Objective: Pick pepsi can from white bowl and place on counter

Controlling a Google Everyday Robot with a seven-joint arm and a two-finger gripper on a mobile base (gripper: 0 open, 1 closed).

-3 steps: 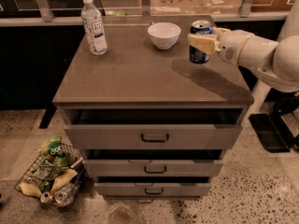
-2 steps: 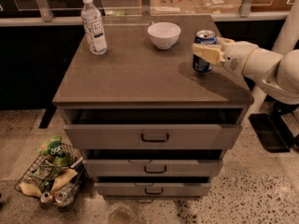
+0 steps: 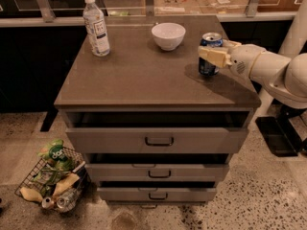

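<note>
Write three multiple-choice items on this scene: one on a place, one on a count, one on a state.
1. Where is the can?
A. in the bowl
B. at the counter's right side, between the gripper's open fingers
C. beside the bottle

2. How many drawers lie under the counter?
A. two
B. three
C. five

3. The bowl is:
A. empty
B. full of water
C. upside down

Key: B, the can stands between the gripper's open fingers near the right edge, apart from the bowl; B, three handled fronts are stacked below the top; A, its white inside shows bare.
</note>
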